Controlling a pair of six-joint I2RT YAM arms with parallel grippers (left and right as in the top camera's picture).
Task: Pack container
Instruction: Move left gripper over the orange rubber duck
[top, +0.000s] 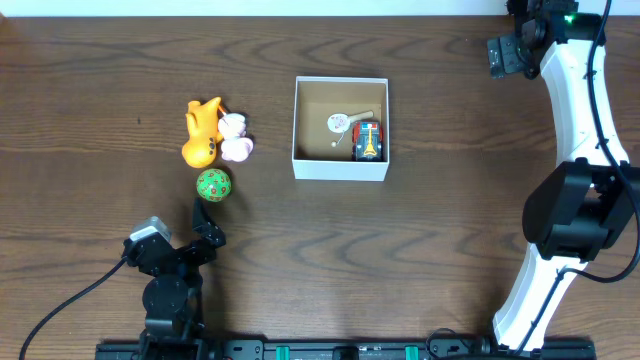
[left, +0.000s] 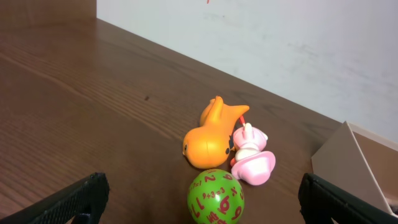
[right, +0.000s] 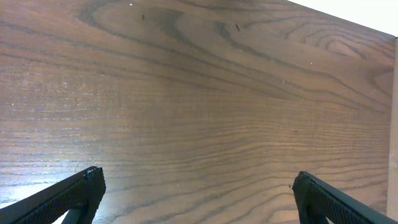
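Left claw (top: 207, 222) spread wide, empty, poised just short of green ball (top: 213, 185); right claw (right: 199, 199) likewise wide and empty, over table (top: 450, 250); box (top: 340, 168) mid-table, toy car (top: 368, 141) inside; best eased forward low, ball centred between fingers (left: 87, 196), closed gently to avoid nudging duck (top: 203, 132).

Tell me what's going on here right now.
Nothing is held. The left arm's fingers are open, facing a green ball with red numbers, an orange duck-shaped toy and a pink-and-white toy, all on the wooden table left of the square white-walled cardboard container. The container holds a red toy car and a small white round piece. The right arm's fingers are open over bare table.
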